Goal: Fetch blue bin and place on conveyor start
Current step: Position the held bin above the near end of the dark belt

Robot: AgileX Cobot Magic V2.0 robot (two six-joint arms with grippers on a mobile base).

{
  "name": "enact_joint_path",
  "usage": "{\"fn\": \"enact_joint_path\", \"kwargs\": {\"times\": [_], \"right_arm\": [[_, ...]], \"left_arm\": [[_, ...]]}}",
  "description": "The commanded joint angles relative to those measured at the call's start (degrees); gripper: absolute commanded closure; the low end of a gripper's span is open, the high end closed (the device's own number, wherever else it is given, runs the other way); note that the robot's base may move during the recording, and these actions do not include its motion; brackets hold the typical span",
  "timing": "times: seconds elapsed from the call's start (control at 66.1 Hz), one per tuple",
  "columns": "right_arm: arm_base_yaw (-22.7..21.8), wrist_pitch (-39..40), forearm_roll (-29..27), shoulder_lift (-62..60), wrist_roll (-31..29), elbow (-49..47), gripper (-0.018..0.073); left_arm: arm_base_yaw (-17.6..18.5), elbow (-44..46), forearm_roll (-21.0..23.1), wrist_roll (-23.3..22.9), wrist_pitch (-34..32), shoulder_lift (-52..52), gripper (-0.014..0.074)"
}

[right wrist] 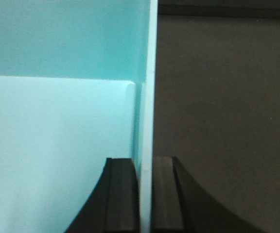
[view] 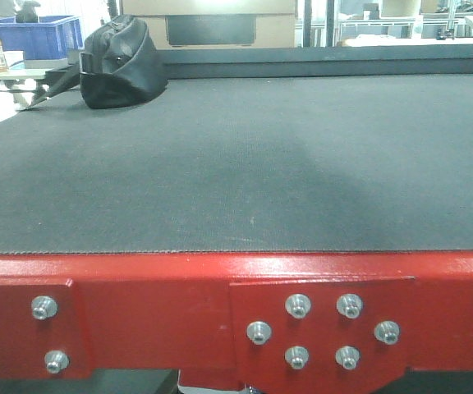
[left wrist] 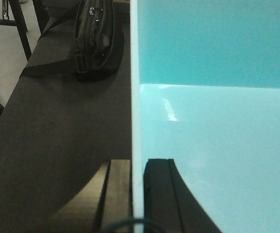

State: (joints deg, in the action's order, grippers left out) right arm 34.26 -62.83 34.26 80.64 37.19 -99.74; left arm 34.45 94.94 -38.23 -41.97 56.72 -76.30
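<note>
The left end effector [left wrist: 137, 167] is clamped on the blue bin's [left wrist: 218, 145] left wall, w/ one finger inside and one outside. The right end effector [right wrist: 142, 165] is clamped likewise on the opp. wall. The grey conveyor belt [view: 236, 164] is seen below & beside the bin in both wrist views; whether the bin rests on it cannot be told. The belt's near edge is bordered by a red frame [view: 154, 304]. A black bag [view: 121, 66] is laid at the belt's far-left corner, apart from the bin. Silver bolts [view: 298, 305] are set in the frame.
</note>
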Motion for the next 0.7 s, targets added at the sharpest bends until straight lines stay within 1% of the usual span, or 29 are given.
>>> {"fn": "enact_joint_path", "kwargs": {"times": [0.0, 0.469, 0.575, 0.681], "right_arm": [[0.27, 2.02, 1.01, -0.37, -0.43, -0.25, 0.0721], [0.27, 2.13, 1.01, -0.37, -0.43, -0.25, 0.0721], [0.27, 4.06, 1.01, -0.37, -0.43, -0.25, 0.0721], [0.27, 3.95, 0.39, -0.37, -0.43, -0.25, 0.0721]], "left_arm": [[0.54, 0.57, -1.17, -0.04, -2.65, 0.40, 0.0708], [0.54, 0.57, -1.17, -0.04, -2.65, 0.40, 0.0708], [0.54, 0.57, -1.17, -0.04, -2.65, 0.40, 0.0708], [0.54, 0.57, -1.17, -0.04, -2.65, 0.40, 0.0708]]}}
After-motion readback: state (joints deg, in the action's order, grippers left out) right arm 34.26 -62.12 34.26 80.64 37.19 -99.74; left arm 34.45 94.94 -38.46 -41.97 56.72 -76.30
